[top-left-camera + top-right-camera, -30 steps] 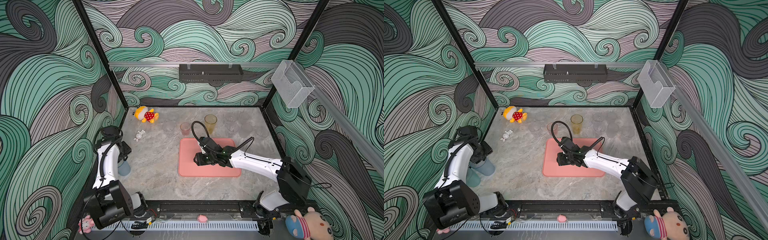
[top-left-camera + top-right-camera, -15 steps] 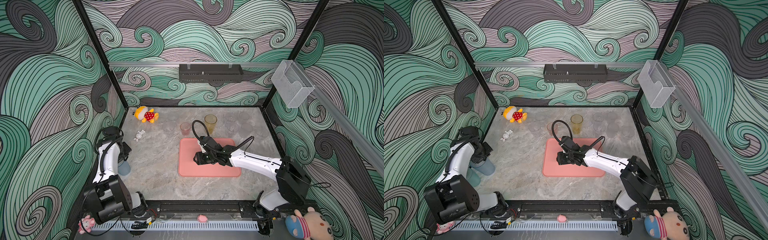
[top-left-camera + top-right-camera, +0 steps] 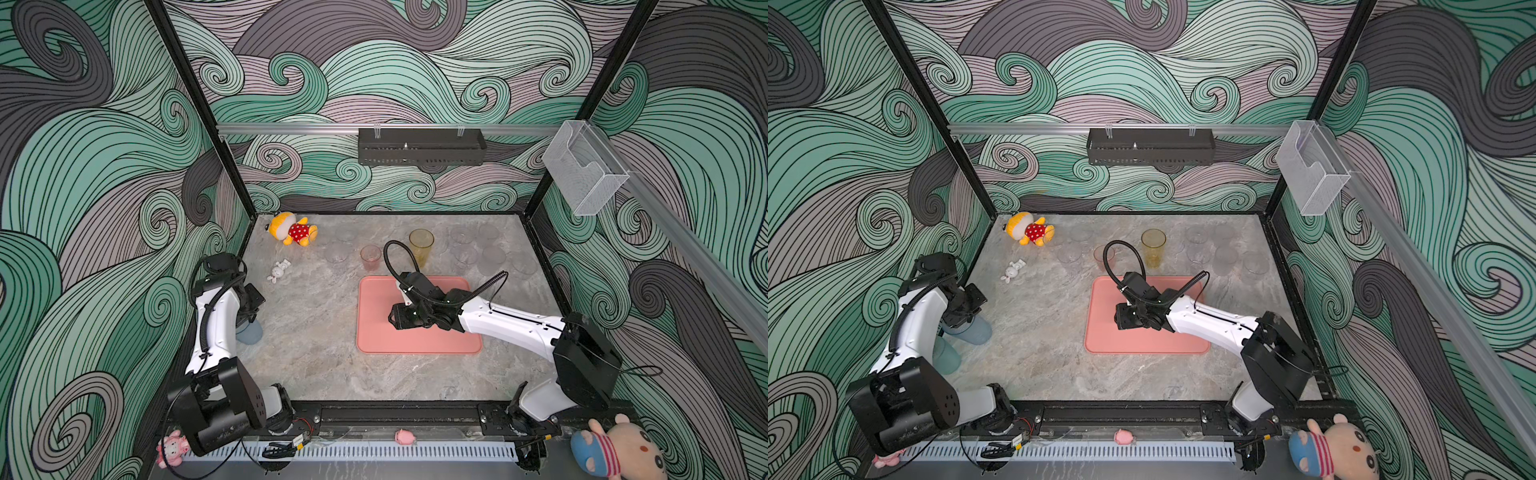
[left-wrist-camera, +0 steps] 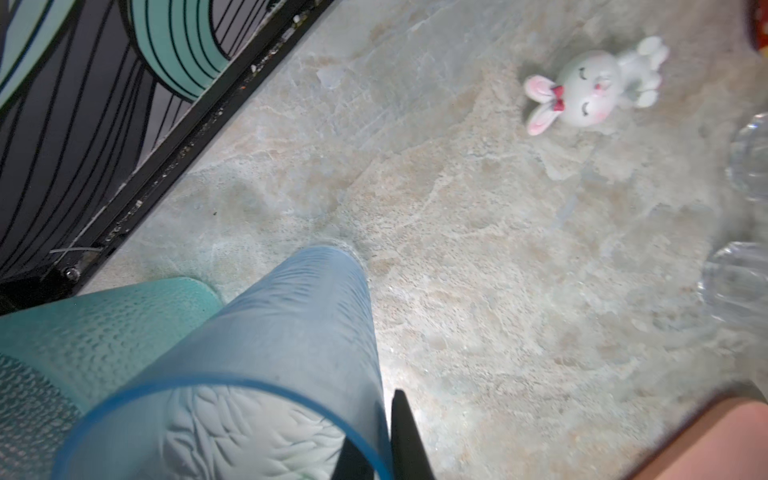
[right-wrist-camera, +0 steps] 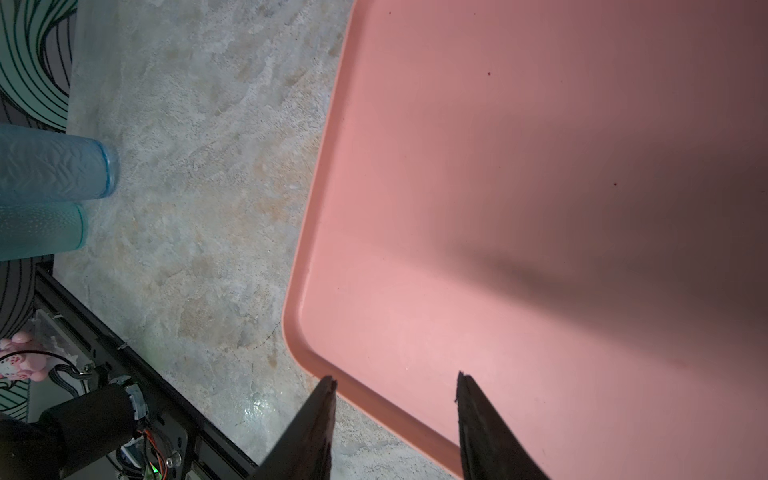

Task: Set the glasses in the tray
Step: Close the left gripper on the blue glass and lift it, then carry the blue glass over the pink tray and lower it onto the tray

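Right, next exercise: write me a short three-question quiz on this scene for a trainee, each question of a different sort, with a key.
1. True or false: something already stands in the tray.
2. What colour is the glass that the left gripper has closed on? A yellow, B blue, C pink.
3. Fill in: the right gripper, above the tray and holding nothing, is ___.

Key: 1 false; 2 B; 3 open.
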Controlling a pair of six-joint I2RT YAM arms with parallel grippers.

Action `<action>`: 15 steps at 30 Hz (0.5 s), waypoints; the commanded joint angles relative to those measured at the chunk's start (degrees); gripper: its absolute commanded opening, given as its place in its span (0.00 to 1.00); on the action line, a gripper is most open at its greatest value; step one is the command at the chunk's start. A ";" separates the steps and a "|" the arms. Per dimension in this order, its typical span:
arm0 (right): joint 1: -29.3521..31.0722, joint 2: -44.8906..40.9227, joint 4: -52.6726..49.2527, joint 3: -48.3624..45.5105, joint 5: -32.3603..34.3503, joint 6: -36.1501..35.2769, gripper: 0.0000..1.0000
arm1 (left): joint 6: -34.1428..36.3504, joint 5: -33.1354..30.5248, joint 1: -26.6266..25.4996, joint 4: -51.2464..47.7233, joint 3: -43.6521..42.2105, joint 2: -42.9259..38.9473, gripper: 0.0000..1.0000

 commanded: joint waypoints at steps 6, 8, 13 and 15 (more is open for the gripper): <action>-3.39 -3.84 -3.95 0.22 3.26 -1.00 0.48 | 2.93 3.36 -15.22 -8.06 13.49 -2.55 0.00; -4.71 -5.52 -4.32 -0.67 4.33 -1.14 0.48 | 2.80 4.39 -22.32 -8.18 16.35 -0.16 0.00; -8.17 -11.50 -6.35 -3.48 7.39 -1.70 0.47 | 2.35 4.09 -41.36 -9.86 27.01 10.41 0.00; -9.22 -14.17 -6.74 -4.97 8.54 -1.65 0.47 | 2.72 4.29 -46.38 -10.61 31.46 16.50 0.00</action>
